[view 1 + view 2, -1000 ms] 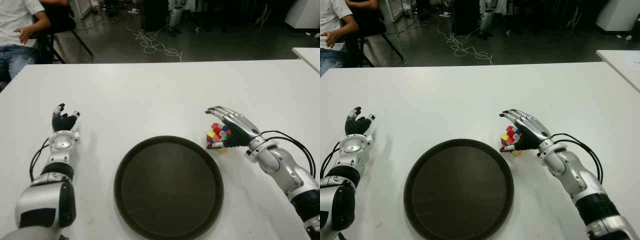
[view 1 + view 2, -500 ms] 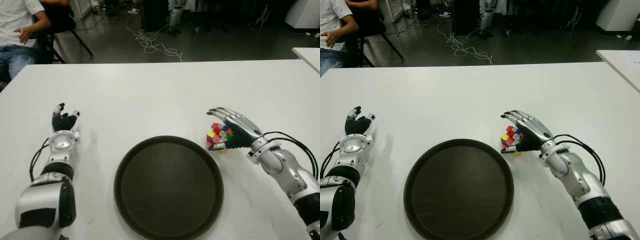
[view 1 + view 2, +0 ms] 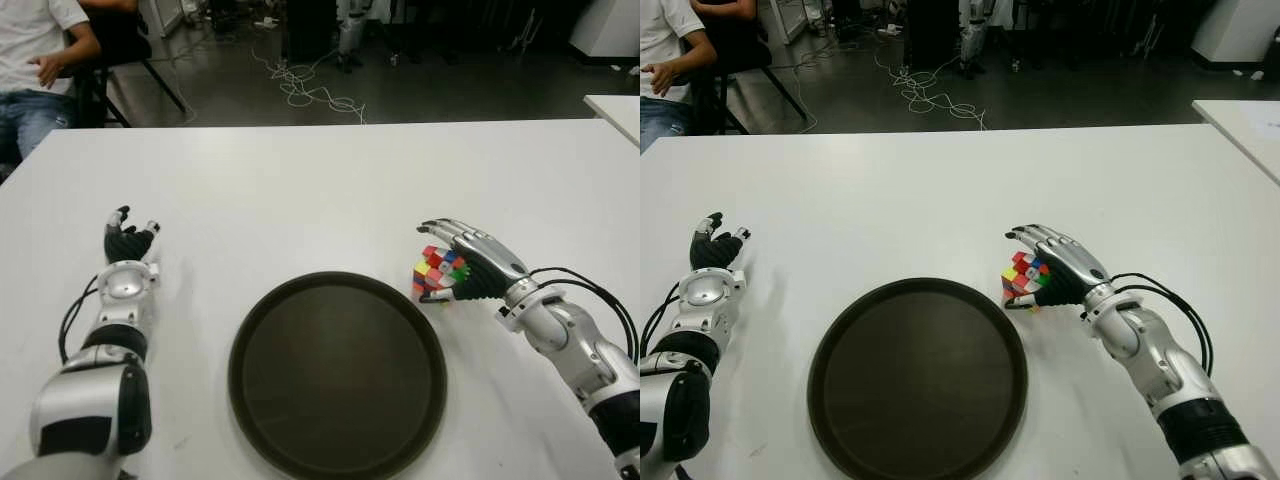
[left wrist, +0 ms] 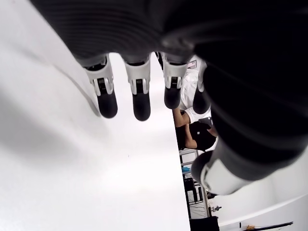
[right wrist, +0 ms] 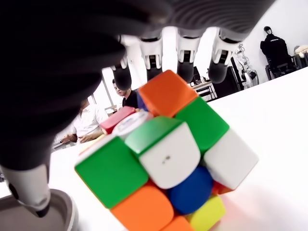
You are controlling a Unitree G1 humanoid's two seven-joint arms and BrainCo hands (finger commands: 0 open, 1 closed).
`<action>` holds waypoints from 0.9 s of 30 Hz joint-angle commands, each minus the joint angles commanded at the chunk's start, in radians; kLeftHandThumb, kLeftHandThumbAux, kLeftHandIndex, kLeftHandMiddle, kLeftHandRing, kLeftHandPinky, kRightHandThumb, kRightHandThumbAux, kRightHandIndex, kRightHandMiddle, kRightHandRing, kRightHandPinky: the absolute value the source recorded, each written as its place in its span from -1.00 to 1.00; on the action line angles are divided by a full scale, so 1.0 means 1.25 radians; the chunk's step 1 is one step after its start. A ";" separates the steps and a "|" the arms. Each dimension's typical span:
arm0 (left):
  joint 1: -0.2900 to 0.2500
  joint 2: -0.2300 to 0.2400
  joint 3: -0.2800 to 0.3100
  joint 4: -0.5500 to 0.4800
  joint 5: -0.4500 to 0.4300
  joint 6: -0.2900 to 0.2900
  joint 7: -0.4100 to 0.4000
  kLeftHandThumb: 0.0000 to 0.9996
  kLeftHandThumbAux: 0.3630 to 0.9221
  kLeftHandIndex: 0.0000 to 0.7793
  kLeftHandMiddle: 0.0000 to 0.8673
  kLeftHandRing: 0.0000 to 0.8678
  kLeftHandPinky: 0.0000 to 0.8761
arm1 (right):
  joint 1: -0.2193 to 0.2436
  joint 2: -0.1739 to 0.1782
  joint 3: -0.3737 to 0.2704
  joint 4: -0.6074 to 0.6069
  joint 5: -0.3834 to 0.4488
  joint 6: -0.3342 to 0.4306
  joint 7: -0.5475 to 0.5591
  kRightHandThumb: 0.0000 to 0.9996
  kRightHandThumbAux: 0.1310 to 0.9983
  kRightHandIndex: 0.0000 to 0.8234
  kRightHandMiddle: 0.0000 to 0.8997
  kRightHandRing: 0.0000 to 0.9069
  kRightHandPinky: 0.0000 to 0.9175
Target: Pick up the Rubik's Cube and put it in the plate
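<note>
The right robot hand [image 3: 462, 262] holds its open fingers beside the Rubik's Cube [image 3: 436, 273], just off the brown plate's [image 3: 338, 371] right rim; the left robot hand [image 3: 128, 243] shows relaxed, empty, near the surface's [image 3: 300, 190] left edge.

Robotics lab or workshop. Big plain white worktop [image 3: 330, 180] on a dark bare floor [image 3: 420, 90], loose cables [image 3: 305, 85] tangled across it. Second white table [image 3: 615, 108] at the right edge. Legs of another robot or stand [image 3: 350, 30] at the back. Seated person [image 3: 40, 70] on a black chair [image 3: 125, 50] at far left.
</note>
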 joint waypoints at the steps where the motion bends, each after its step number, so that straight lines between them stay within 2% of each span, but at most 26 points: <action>1: 0.000 0.000 0.000 0.000 0.000 0.002 -0.001 -0.89 0.33 -0.90 -0.90 -0.83 -0.77 | 0.000 0.001 0.000 -0.001 -0.002 0.002 -0.002 -1.00 0.15 -1.00 -1.00 -1.00 -1.00; 27: 0.000 0.001 -0.003 0.002 0.005 0.001 0.007 -0.85 0.33 -0.89 -0.87 -0.82 -0.78 | -0.014 0.019 0.012 0.016 -0.013 0.036 0.004 -1.00 0.03 -1.00 -1.00 -1.00 -1.00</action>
